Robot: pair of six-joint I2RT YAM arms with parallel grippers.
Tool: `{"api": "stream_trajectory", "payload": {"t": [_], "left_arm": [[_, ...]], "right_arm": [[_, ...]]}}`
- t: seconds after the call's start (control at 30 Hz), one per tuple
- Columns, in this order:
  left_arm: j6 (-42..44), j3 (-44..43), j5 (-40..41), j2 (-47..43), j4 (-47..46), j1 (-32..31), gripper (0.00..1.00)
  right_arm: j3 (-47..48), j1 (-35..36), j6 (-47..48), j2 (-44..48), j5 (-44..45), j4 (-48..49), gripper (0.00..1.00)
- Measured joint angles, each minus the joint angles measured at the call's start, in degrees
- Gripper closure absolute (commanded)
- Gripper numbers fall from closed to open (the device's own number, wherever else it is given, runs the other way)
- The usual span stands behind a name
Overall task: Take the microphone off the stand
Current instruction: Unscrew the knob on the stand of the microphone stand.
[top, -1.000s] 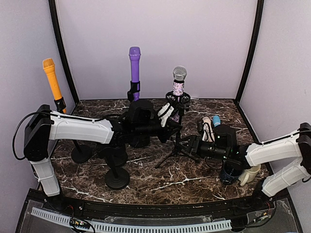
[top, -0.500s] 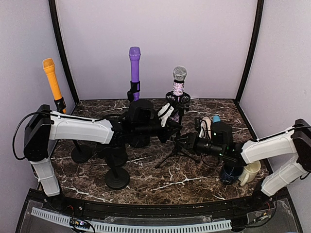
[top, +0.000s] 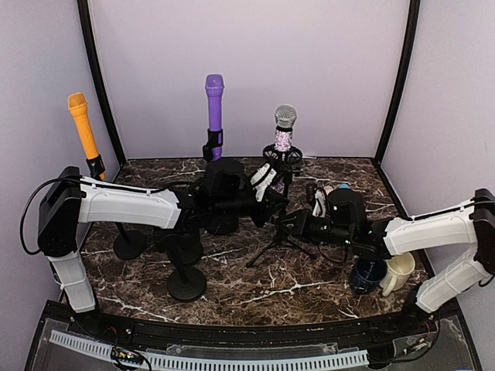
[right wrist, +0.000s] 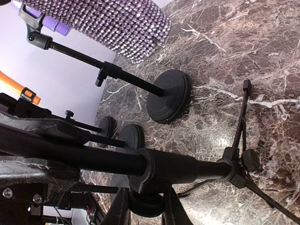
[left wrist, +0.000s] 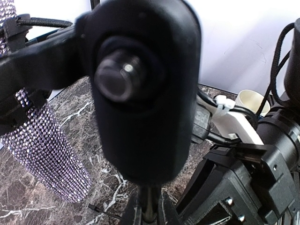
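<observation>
The microphone (top: 285,131), silver-headed with a rhinestone body, stands upright in the clip of a black tripod stand (top: 274,243) at the middle back. My left gripper (top: 271,202) reaches in from the left and is shut on the stand's thin rod (left wrist: 149,213) below a blurred black joint (left wrist: 140,93); the sparkling microphone body (left wrist: 42,154) is to its left. My right gripper (top: 288,224) comes in from the right. Its fingers (right wrist: 119,206) are shut on the collar of the stand's pole (right wrist: 178,168), with the microphone (right wrist: 108,23) above.
A purple microphone (top: 214,104) and an orange one (top: 83,124) stand on round-based stands (top: 186,284) to the left. A blue mug (top: 367,274) and a cream mug (top: 398,270) sit under my right arm. Tripod legs (right wrist: 241,122) spread over the marble top.
My right gripper has moved left to the stand's pole and its jaws have closed on it. The left arm and the microphone have not moved.
</observation>
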State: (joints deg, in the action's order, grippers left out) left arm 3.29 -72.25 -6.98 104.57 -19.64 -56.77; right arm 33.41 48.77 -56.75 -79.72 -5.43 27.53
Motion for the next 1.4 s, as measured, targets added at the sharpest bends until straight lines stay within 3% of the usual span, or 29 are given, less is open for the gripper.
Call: {"api": "stream_trajectory", "payload": {"t": [0.5, 0.73, 0.8, 0.93, 1.03, 1.13, 1.4], "left_arm": [[0.0, 0.0, 0.7, 0.0, 0.0, 0.0, 1.00], [0.0, 0.0, 1.2, 0.0, 0.0, 0.0, 1.00], [0.0, 0.0, 1.2, 0.0, 0.0, 0.0, 1.00], [0.0, 0.0, 1.0, 0.0, 0.0, 0.0, 1.00], [0.0, 0.0, 0.4, 0.3, 0.7, 0.0, 1.00], [0.0, 0.0, 0.3, 0.4, 1.1, 0.0, 1.00], [0.0, 0.0, 0.3, 0.5, 1.1, 0.0, 1.00]], "right_arm": [[17.5, 9.8, 7.4, -3.2, 25.6, -31.6, 1.00], [22.6, 12.4, 7.3, -6.3, 33.0, -38.4, 1.00], [22.5, 12.5, 7.2, -6.3, 33.1, -38.4, 0.87], [20.6, 12.4, 7.1, -5.2, 32.5, -36.0, 0.45], [16.1, 11.8, 7.6, -1.4, 32.6, -33.6, 0.26], [12.4, 11.4, 8.1, 2.6, 32.8, -31.1, 0.20], [2.1, 7.0, 6.6, 8.6, 27.4, -20.2, 0.19]]}}
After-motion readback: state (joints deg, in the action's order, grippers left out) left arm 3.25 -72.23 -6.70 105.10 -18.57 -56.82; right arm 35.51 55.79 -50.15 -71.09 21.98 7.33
